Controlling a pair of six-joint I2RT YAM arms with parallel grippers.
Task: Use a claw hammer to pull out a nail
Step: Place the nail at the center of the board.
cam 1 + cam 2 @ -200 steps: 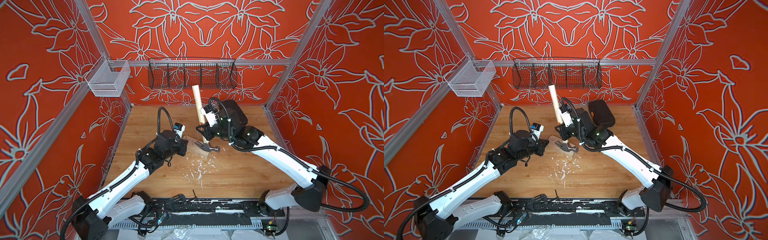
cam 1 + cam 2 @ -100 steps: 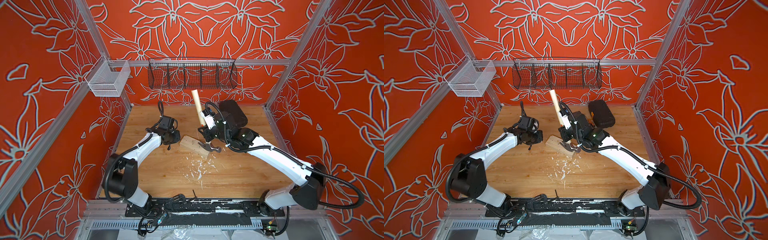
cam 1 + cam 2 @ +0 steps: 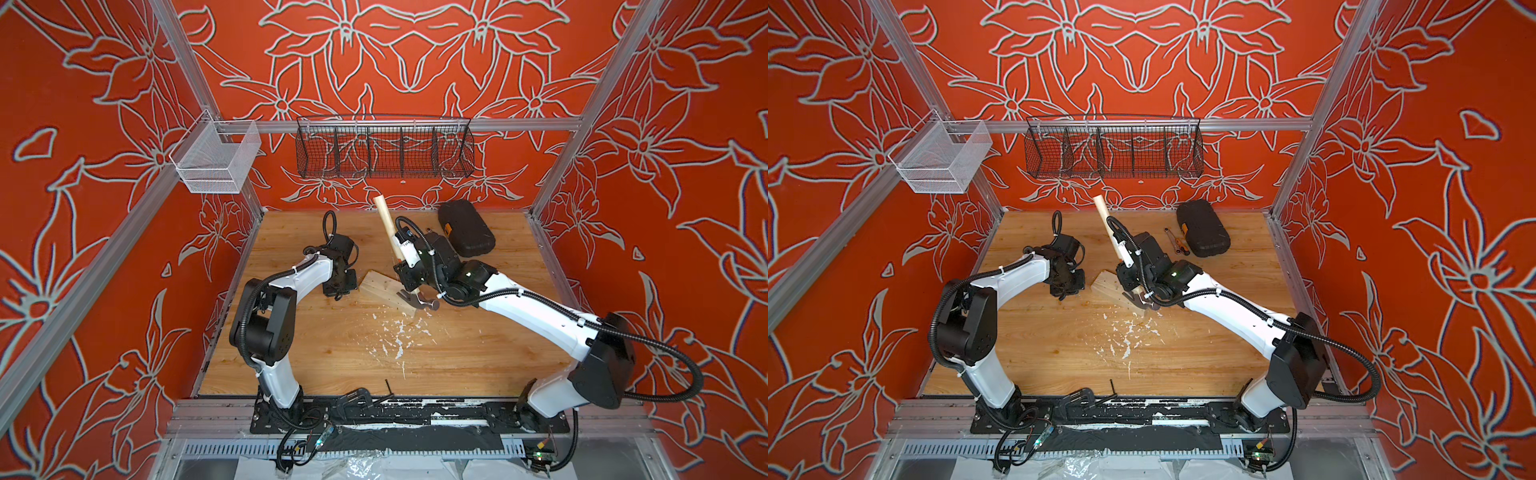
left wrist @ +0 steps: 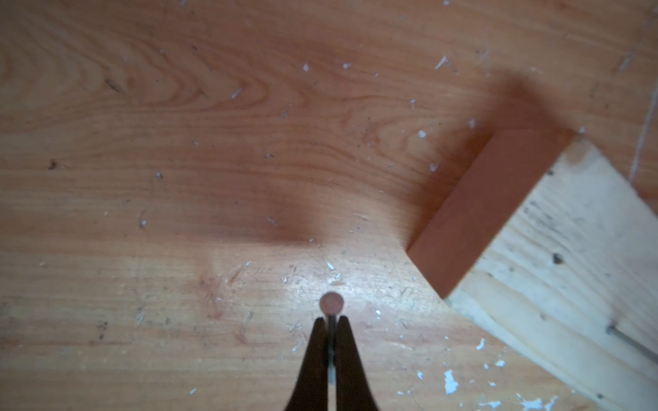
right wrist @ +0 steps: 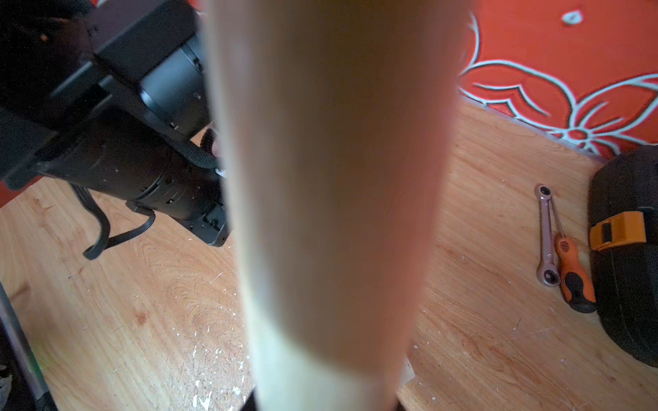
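The claw hammer [image 3: 419, 300] stands with its grey head on the pale wood block [image 3: 380, 289], its wooden handle [image 3: 1106, 226] tilted up toward the back wall. My right gripper [image 3: 409, 277] is shut on the handle low down, just above the head. The handle [image 5: 331, 178] fills the right wrist view, blurred, and hides the jaws. My left gripper [image 4: 332, 320] is shut on the nail [image 4: 332, 302], whose round head sticks out past the tips, over the bare table beside the block's end [image 4: 555, 270]. In both top views the left gripper [image 3: 1068, 286] sits just left of the block.
A black case [image 3: 465, 229] with an orange latch lies at the back right, with a ratchet wrench [image 5: 546, 235] and an orange-handled screwdriver [image 5: 574, 279] beside it. White chips [image 3: 395, 337] litter the table middle. Another thin nail [image 4: 633, 346] lies on the block. Wire baskets [image 3: 384, 147] hang on the walls.
My left arm has drawn back from over the block and folded at the elbow, its gripper now left of the block. The right arm and hammer have shifted only slightly.
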